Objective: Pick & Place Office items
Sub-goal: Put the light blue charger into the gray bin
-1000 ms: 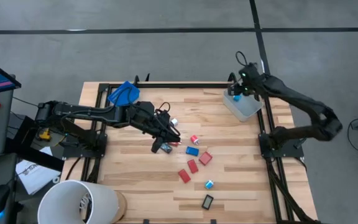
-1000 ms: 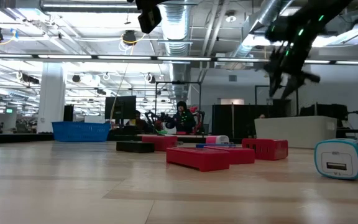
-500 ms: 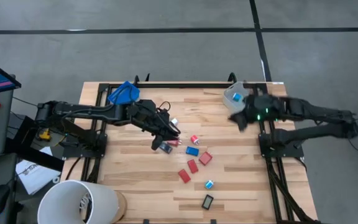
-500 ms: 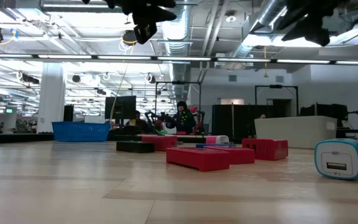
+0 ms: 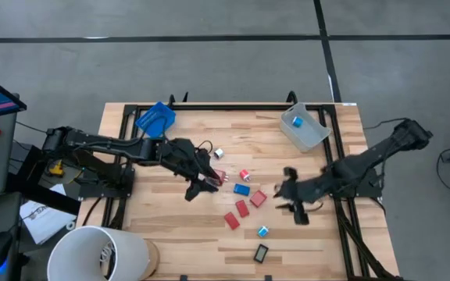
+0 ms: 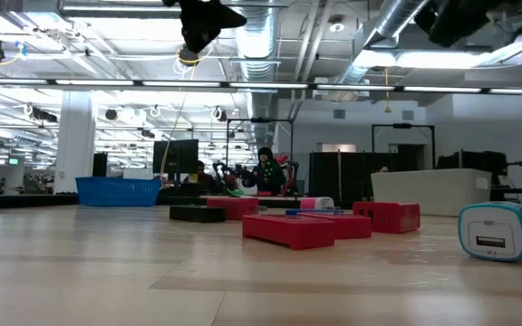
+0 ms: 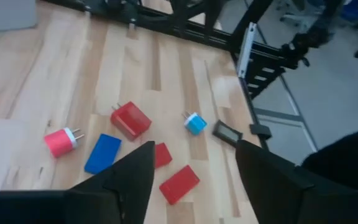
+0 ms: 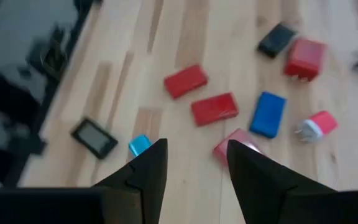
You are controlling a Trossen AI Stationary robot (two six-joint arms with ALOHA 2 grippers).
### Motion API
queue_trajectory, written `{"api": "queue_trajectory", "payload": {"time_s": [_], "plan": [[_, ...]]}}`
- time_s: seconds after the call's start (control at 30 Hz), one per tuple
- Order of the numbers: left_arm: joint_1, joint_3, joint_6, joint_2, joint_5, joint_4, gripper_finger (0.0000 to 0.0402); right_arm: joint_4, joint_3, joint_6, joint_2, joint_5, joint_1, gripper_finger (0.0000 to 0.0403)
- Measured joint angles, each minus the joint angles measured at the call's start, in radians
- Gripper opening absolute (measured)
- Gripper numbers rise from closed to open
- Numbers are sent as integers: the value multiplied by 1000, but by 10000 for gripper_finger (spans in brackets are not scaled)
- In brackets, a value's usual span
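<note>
The office items lie loose on the wooden table point(image 5: 178, 234): red blocks point(image 5: 243, 208), a blue block point(image 5: 241, 189), a pink plug point(image 5: 244, 175), a cyan bit point(image 5: 262, 231), a white bit point(image 5: 219, 153) and a black rectangle point(image 5: 261, 252). A black piece point(image 8: 277, 38) and a red piece point(image 8: 304, 57) lie at the cluster's left end. My left gripper point(image 5: 200, 187) hangs open high above that end, nothing between its fingers point(image 7: 135, 174). My right gripper point(image 5: 286, 197) hovers open at the cluster's right side, also with nothing between its fingers point(image 8: 148, 168).
A clear grey bin point(image 5: 311, 134) with a blue piece point(image 5: 296, 122) inside stands at the far right corner. A blue tray point(image 5: 155, 117) sits at the far left. A white bucket point(image 5: 104, 254) stands off the near left corner. Bare wood stretches along the near edge.
My right arm has swung from above the clear bin toward the near side and the table's middle, rolling its wrist, and now hangs beside the cluster. My left gripper has opened in the air, staying nearly in place. No item on the table has moved.
</note>
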Motion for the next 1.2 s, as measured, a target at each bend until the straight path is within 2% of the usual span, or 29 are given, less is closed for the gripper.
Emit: {"api": "queue_trajectory", "payload": {"time_s": [0.23,0.4,0.53,0.9,1.2], "plan": [[-66,0,-34,0,-82,-22,245,40,-1,-53,202,-15,7,164],[-96,0,-54,0,-94,-42,247,178,-1,-120,307,-123,27,167],[-118,0,-64,0,-97,-45,248,244,0,-135,351,-171,40,176],[-127,0,-71,0,-114,-87,248,268,-1,-285,473,-167,52,219],[-126,0,-82,0,-114,-85,248,298,0,-306,553,-190,45,222]]}}
